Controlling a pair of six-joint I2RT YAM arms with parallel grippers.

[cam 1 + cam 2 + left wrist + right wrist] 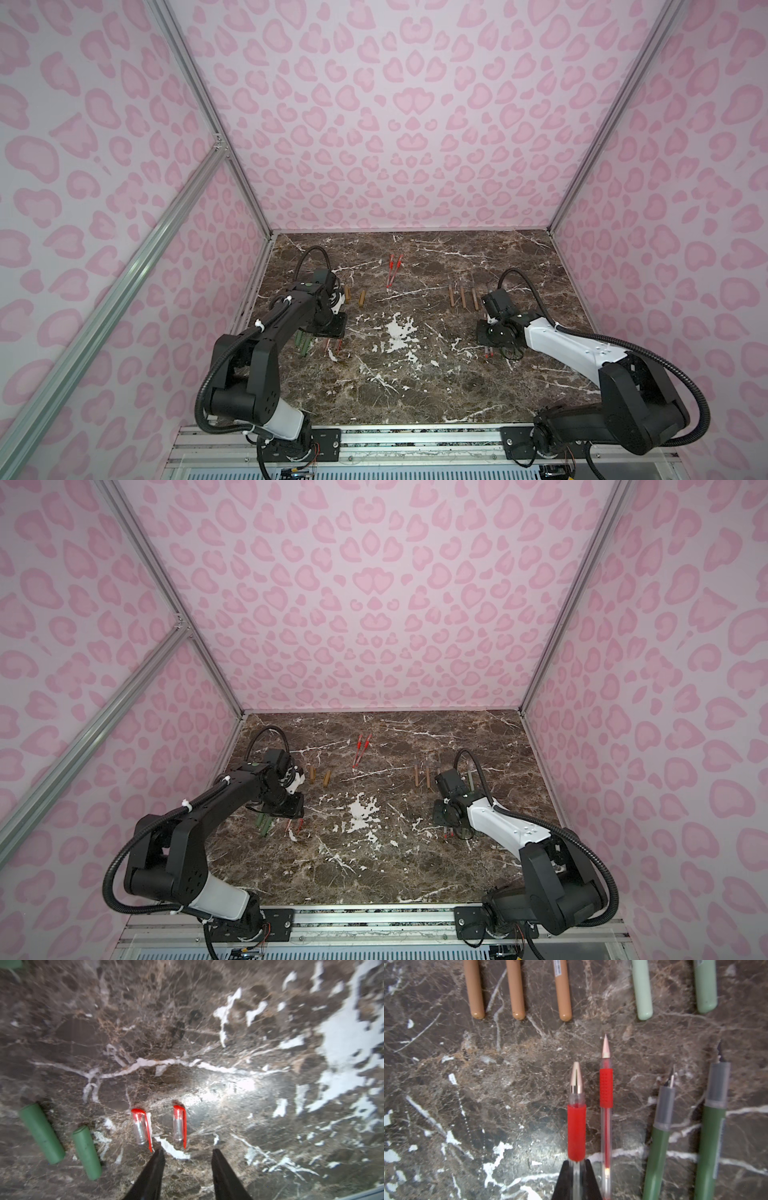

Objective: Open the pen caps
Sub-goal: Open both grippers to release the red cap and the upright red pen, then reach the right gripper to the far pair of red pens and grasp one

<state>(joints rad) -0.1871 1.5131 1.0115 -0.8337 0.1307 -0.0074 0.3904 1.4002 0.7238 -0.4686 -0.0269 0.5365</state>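
Two red-clip caps (179, 1124) lie lengthwise just ahead of my empty, parted left pincer (188, 1155); right pincer (576, 1164) clamps a red pen (576, 1118).

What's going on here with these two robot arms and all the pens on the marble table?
The arms are uncapping pens. The right gripper is shut on an uncapped red-grip clear pen, beside a second uncapped red pen and two dark green pen barrels. The left gripper stands open and empty just short of two clear caps with red clips on the brown marble table, next to two green caps. Two capped red pens still wait farther back.
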